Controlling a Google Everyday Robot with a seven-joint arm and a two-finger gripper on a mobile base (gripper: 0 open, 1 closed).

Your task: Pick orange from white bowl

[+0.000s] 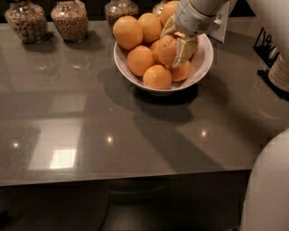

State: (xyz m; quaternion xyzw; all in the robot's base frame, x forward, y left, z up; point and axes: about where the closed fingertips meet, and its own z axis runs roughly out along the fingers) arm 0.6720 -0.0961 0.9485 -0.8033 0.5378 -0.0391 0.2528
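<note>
The white bowl stands at the back of the dark counter, piled with several oranges. My gripper reaches down into the bowl's right side from the top of the view. Its pale fingers sit on both sides of the orange, a duller fruit in the middle of the pile, and are shut on it. This orange still touches the oranges around it. Brighter oranges lie to the left and in front.
Glass jars of grain stand in a row along the back left, with another right behind the bowl. A dark rack is at the right edge. My white body fills the lower right corner.
</note>
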